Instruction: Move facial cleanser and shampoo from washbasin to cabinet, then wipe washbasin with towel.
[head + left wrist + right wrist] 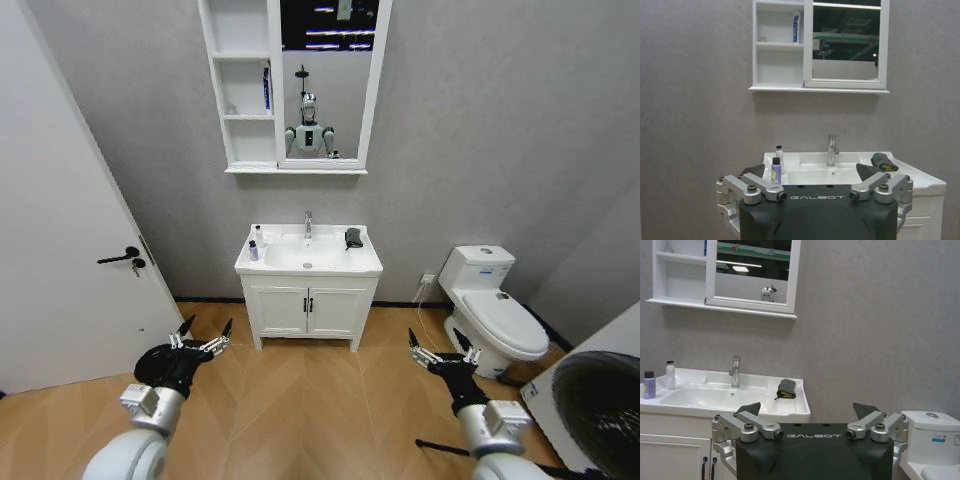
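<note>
Washbasin [308, 256] sits well ahead of me, two small bottles [254, 245] upright on its left rim, towel [353, 238] bunched on the right rim, cabinet [241, 85] on the wall above. Left end effector [204, 336] and right end effector [438, 351] hang low over the floor, both spread wide, holding nothing. I'd judge the bottles light, rigid and a bit slick, so grip mid-body; the towel is soft, pinch its bunched top

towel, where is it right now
In the head view the towel lies bunched on the right rear corner of the washbasin rim, right of the chrome tap and across the bowl from the two small bottles.
</note>
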`<state>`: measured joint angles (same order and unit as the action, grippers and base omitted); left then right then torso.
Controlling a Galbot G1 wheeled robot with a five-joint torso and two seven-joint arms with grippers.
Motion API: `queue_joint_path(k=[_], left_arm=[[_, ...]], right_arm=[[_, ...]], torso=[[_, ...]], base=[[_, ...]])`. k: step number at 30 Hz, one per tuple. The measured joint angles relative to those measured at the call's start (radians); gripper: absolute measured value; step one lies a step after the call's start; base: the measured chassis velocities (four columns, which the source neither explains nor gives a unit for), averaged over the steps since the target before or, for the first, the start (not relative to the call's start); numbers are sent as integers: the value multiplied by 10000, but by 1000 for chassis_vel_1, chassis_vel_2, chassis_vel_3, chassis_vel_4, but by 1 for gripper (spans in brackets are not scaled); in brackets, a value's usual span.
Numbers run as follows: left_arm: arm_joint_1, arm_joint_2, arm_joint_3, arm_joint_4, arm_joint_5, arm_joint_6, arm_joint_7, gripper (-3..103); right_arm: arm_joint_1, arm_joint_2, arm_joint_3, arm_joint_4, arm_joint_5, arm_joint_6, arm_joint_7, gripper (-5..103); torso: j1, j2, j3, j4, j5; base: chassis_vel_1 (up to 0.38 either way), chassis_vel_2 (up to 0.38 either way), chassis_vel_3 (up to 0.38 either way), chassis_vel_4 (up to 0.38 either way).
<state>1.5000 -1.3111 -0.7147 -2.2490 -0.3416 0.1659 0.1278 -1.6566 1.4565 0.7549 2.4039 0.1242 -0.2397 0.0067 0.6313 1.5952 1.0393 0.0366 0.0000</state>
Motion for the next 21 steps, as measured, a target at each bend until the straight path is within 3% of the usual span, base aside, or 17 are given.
queue_joint_path(k=[21], left_arm=[[45,-62,-44,47,164,-111,155,100]], right_arm=[[-48,24,-24,-12,-26,74,-112,100]], torso=[[0,0,0,0,0]], base=[[-29,35,29,-31]])
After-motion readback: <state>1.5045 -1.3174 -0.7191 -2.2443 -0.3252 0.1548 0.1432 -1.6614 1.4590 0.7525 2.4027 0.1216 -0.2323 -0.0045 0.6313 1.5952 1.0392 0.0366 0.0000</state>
